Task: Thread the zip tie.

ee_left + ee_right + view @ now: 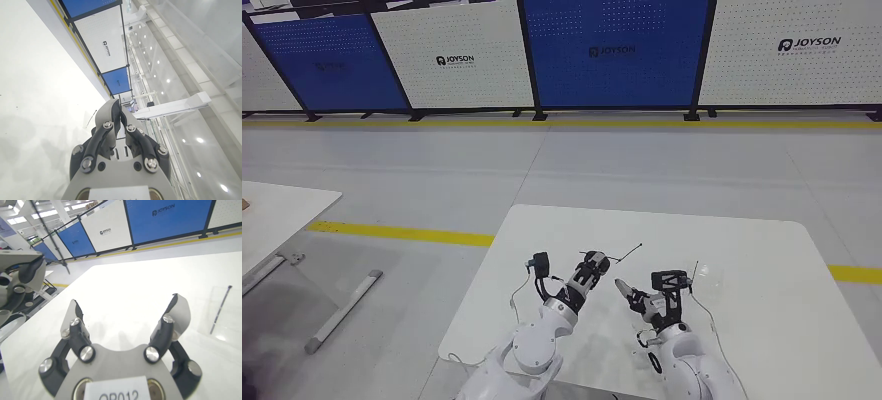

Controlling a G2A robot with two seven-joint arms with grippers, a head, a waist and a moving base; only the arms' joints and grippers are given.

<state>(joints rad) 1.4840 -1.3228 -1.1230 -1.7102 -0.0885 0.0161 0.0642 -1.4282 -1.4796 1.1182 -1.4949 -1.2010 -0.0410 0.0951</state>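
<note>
The left claw (119,108) is clenched on a zip tie (627,250), held above the worktop (762,330) with its strip pointing toward the right claw (125,299), which is released and empty. A spare tie (220,309) lies on the worktop near that claw. For a good threading, the right claw should pinch the free tip close to its end; where the head sits I cannot tell.

There is lots of room to pass over the worktop (132,275) ahead of the right tool (125,299). Near one side, a flat zip tie (220,309) lies on a clear sheet (208,321). On the other side, the left tool (119,108) holds a thin zip tie (66,267) up in the way.
</note>
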